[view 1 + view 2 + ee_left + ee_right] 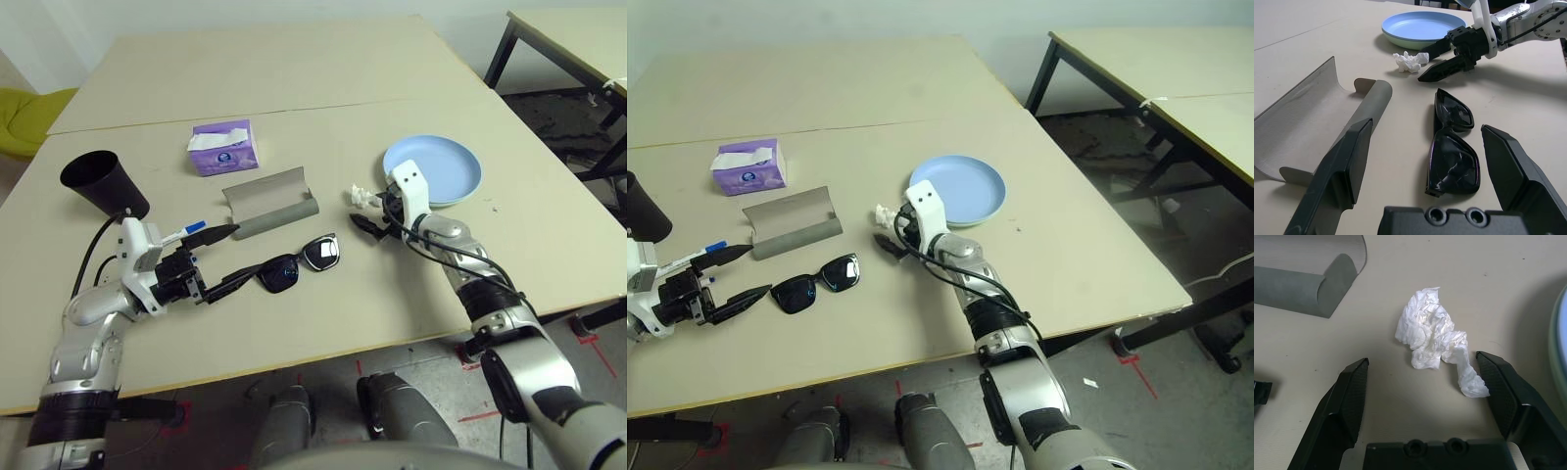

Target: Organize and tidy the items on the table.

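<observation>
Tissue (1436, 335), small, white and crumpled, is what the right end effector (1422, 387) faces. I judge it nearly weightless, soft and compressible, likely to flatten or slip out unless the fingers close across its thickest bunch rather than its thin trailing tail. It lies on the surface (294, 78) just beside the light blue plate (436, 164), toward the edge nearest the robot's right arm. The right end effector is spread wide, fingertips flanking the tissue's near end, with the bulk just beyond them. The left end effector (223, 262), also spread, hangs by the black sunglasses (302, 262) and grey case (271, 201).
</observation>
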Controlling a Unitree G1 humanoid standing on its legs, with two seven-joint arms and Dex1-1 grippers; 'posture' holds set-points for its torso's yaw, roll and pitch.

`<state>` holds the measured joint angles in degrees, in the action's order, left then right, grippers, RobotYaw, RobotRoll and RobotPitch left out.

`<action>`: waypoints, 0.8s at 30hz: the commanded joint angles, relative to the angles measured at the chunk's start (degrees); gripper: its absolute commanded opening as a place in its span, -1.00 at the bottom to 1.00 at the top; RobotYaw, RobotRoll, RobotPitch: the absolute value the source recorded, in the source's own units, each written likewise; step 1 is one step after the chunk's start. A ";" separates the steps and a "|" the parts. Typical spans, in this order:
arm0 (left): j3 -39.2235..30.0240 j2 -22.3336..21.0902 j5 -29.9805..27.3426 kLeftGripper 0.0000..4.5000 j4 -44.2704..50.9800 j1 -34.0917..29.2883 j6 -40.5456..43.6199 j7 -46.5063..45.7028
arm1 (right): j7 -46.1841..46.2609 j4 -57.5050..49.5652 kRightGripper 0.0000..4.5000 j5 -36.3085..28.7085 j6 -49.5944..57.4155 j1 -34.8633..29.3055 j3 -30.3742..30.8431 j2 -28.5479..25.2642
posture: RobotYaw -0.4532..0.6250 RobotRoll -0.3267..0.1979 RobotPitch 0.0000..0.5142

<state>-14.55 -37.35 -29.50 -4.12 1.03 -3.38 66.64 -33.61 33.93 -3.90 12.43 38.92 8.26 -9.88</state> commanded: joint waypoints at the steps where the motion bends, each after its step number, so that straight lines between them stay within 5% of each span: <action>1: 0.85 0.42 0.00 1.00 1.28 -0.59 0.43 -0.04 | -0.34 -0.98 0.82 0.06 0.88 -1.24 0.18 0.59 | -0.37 0.25 -0.54; 12: 1.53 1.59 -0.16 1.00 2.22 0.09 0.60 -0.46 | -0.77 -3.15 -0.96 -0.01 1.96 -2.66 0.23 1.22 | -0.36 0.25 -0.54; 24: 1.95 2.37 0.28 1.00 1.24 0.68 0.17 -0.89 | 1.36 -5.78 -0.98 -4.08 4.44 3.69 -6.93 -1.37 | -0.37 0.25 -0.53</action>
<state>-13.06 -35.12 -29.60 -2.45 1.86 -3.09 65.79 -32.98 29.83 -6.69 16.06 40.81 3.51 -10.36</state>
